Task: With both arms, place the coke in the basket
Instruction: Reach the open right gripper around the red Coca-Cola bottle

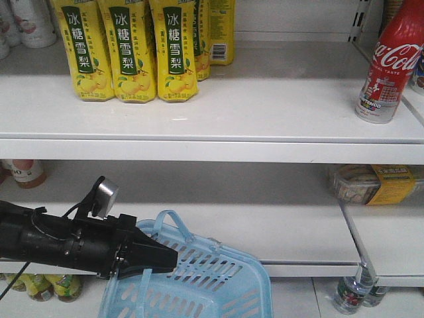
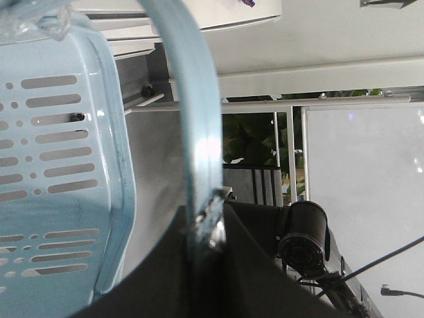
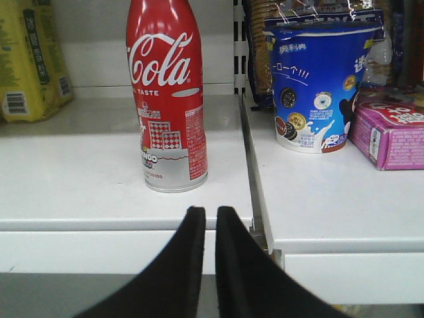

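Left tool [image 2: 209, 228]: clamped on the handle [image 1: 173, 222] of the basket [image 1: 212, 275], with the blue loop pinched between its fingers.
Why held so: the basket hangs aslant from that one handle, low and in front of the lower shelf. Its mouth faces up, probably so it is ready to receive the bottle.
Coke [image 3: 169, 99]: upright on the upper shelf [image 1: 265, 106], at its right end near the front edge. It is well apart from the basket and nothing touches it.
Right tool [image 3: 203, 215]: empty, with its fingers nearly together and only a thin slit between them. It sits level with the shelf edge, just in front of the coke and a little to its right.
Next need: the fingers look too close to take the bottle, so they would have to spread before moving in.
Neighbours: a blue cup [image 3: 311, 86] and a pink box [image 3: 391, 129] stand on the next shelf board to the right. Yellow bottles [image 1: 126, 53] stand far off to the left.
In the way: the shelf in front of the coke is bare. The cup is nearest, so a wide approach from the right could brush it.
Risk: the bottle is slim and tall, and a nudge could tip it.
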Robot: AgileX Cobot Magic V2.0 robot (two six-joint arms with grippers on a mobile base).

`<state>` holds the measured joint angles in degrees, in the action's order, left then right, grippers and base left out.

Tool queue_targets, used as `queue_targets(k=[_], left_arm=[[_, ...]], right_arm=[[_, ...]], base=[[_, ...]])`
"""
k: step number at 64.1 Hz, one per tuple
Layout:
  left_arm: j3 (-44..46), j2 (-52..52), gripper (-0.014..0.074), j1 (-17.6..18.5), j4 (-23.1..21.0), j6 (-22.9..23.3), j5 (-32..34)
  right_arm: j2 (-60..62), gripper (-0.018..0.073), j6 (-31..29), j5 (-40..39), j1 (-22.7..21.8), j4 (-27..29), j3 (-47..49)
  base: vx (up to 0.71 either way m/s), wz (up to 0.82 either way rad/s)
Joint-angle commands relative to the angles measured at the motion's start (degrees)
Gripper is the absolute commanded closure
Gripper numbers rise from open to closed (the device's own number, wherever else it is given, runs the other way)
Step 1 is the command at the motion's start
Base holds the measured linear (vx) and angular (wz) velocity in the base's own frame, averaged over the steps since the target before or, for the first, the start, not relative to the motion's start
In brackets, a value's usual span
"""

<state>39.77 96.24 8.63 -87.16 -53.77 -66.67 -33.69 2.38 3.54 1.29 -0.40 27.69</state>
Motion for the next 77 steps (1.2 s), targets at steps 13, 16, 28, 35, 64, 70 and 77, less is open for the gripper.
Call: queue_targets(k=[13,16,28,35,64,70,77], left_arm=[[1.0,-2.7,0.0602,0.2,-4.3,-1.1,-4.0],[1.0,-2.7,0.0602,0.2,-4.3,-1.1,-4.0],[1.0,-2.7,0.0602,0.2,-4.3,-1.1,-4.0],[1.0,-2.7,0.0602,0.2,-4.3,-1.1,-4.0],[1.0,-2.7,0.0602,0.2,-4.3,-1.1,-4.0],[1.0,-2.7,0.0602,0.2,-4.3,-1.1,-4.0],[1.0,-2.7,0.0602,0.2,-4.3,-1.1,-4.0]], right_arm=[[-0.4,0.0225,-2.9,-4.7,-0.1,-0.2,2.0],[-0.4,0.0176,-2.9,-4.8,-0.1,-0.2,2.0],[-0.4,0.0020,-2.9,-5.5,0.0,-0.2,2.0],[-0.4,0.0001,-2.8,-5.9,0.0,0.4,2.2],[-9.3,0.0003,-2.4,0.4,0.1,2.8,20.8],[-12.6,0.0003,-2.7,2.2,0.1,3.7,24.7],[-16.1,0.0003,-3.4,5.1,0.1,4.6,28.2]], base=[[0.00,0.00],[0.00,0.00],[0.00,0.00],[0.00,0.00],[0.00,0.00],[0.00,0.00],[0.00,0.00]])
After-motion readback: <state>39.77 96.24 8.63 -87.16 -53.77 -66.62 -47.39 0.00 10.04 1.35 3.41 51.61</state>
